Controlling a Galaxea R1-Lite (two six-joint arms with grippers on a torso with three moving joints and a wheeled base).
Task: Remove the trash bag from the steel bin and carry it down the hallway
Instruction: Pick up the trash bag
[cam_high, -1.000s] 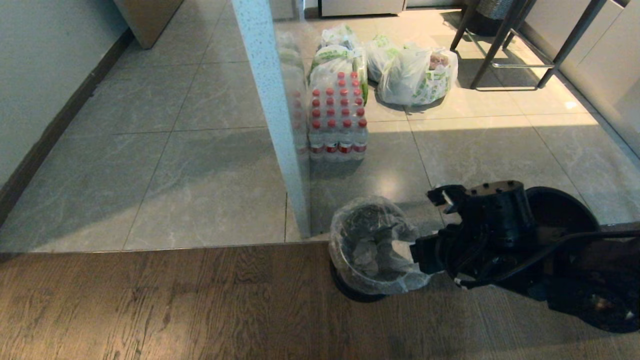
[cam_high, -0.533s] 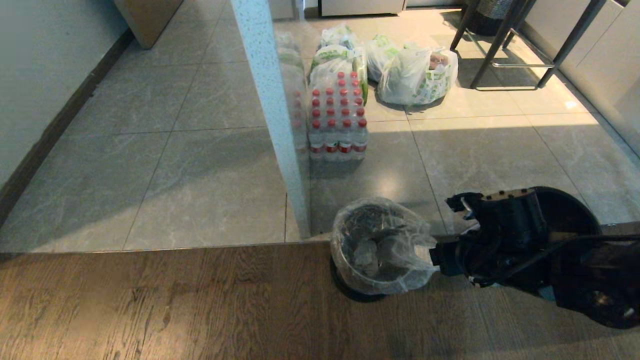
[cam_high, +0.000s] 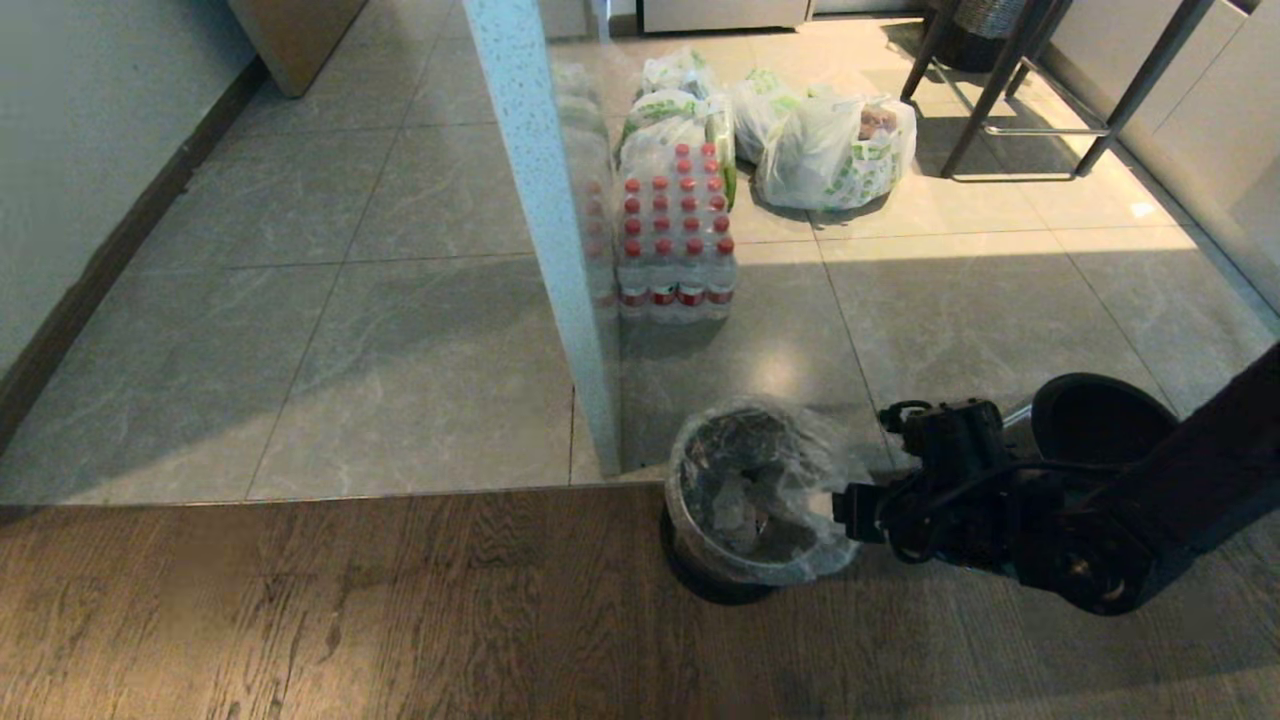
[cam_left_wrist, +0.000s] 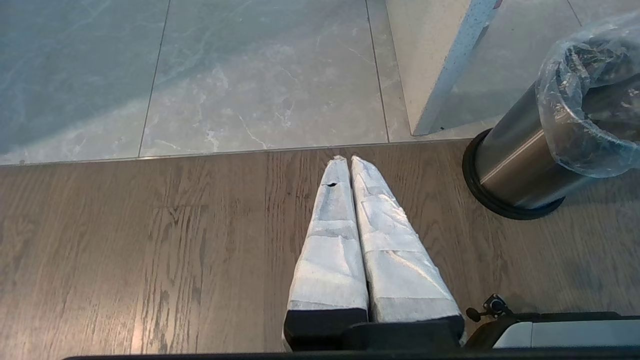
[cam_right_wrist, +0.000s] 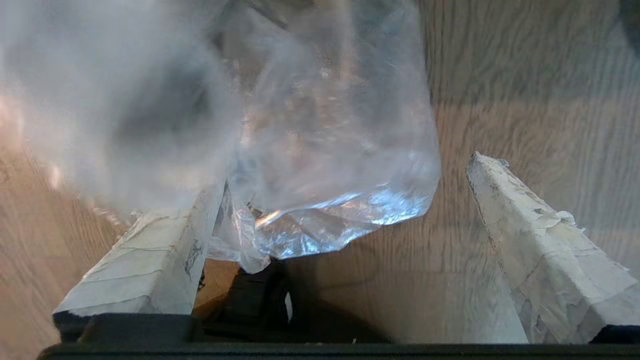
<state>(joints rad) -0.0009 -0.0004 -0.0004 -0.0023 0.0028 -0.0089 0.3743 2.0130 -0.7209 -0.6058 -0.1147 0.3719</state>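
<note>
A: One trash bag (cam_high: 760, 480) lines the steel bin (cam_left_wrist: 520, 160) — thin, slippery film. Grip point?

B: Bunched overhang at the bin's rim; right gripper (cam_right_wrist: 345, 200) gapes beside it, empty.

The right arm (cam_high: 1180, 470) comes in from the right edge of the head view, low in the frame, and reaches toward the centre. The right gripper (cam_right_wrist: 345, 200) has its white-wrapped fingers (cam_right_wrist: 525, 235) spread wide apart. The left gripper (cam_left_wrist: 347, 162) hangs at lower centre of its wrist view, fingers pressed together.
</note>
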